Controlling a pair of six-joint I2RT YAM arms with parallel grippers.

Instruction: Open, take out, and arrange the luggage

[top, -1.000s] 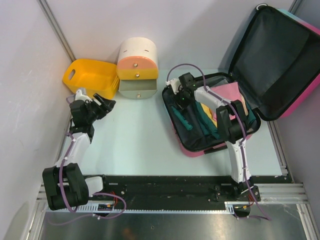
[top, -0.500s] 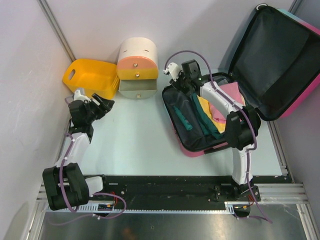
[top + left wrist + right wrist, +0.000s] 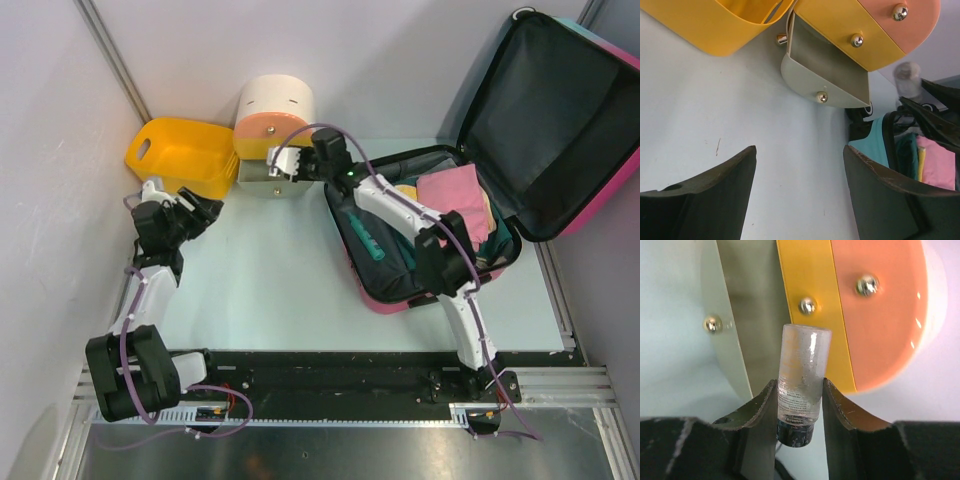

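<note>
Swinging left out of the suitcase [image 3: 550,110] over the last second, the right gripper [image 3: 285,164] now sits at the round drawer box [image 3: 275,112], while the left arm has barely shifted. At far left, the left gripper [image 3: 799,152] hovers over the table [image 3: 260,270], fingers spread with nothing between them, near the yellow basket [image 3: 178,152]. Just right of the basket, the box's lowest drawer [image 3: 832,75] stands pulled out. The right gripper clamps a small clear bottle [image 3: 802,371], dark cap toward the wrist, right by that drawer. At right, the suitcase lies open on the table, lid raised, with teal, yellow and pink clothes [image 3: 450,190] inside.
</note>
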